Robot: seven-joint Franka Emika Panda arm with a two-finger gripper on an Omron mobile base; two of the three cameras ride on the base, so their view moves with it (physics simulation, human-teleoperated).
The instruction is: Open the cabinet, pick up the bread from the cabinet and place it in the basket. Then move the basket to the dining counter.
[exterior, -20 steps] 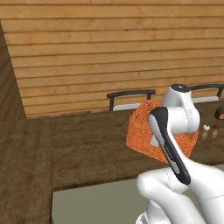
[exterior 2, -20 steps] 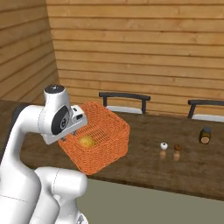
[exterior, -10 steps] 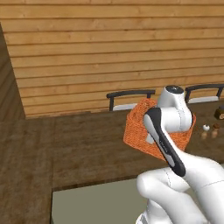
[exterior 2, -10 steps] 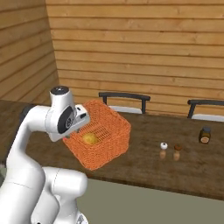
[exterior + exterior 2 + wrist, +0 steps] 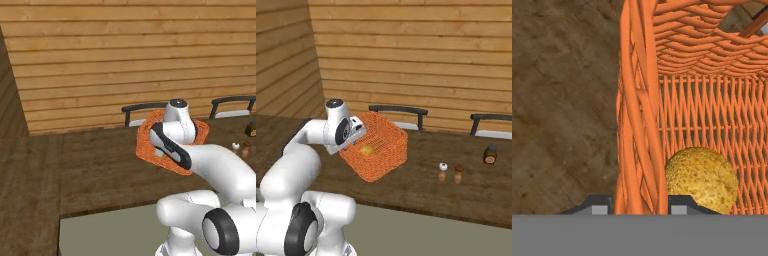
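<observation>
The orange woven basket (image 5: 382,150) hangs tilted over the dark wood dining counter (image 5: 421,192), with my gripper (image 5: 354,131) shut on its near left wall. Looking along the hand, the two fingertips of the gripper (image 5: 639,205) straddle that basket wall (image 5: 639,125), one outside and one inside. The round golden bread (image 5: 702,179) lies on the basket floor just beside the inner finger, and shows as a bread bun (image 5: 366,149) through the mesh. From the left, my arm covers most of the basket (image 5: 145,143). I cannot tell whether the basket's bottom touches the counter (image 5: 90,165).
Two dark chairs (image 5: 398,110) (image 5: 491,118) stand behind the counter against the wooden plank wall. Two small shakers (image 5: 442,168) (image 5: 458,170) and a brown jar (image 5: 489,154) sit on the counter to the right of the basket.
The arm has carried the basket with the bread a little farther out over the counter and slightly downward. The grip has stayed the same.
</observation>
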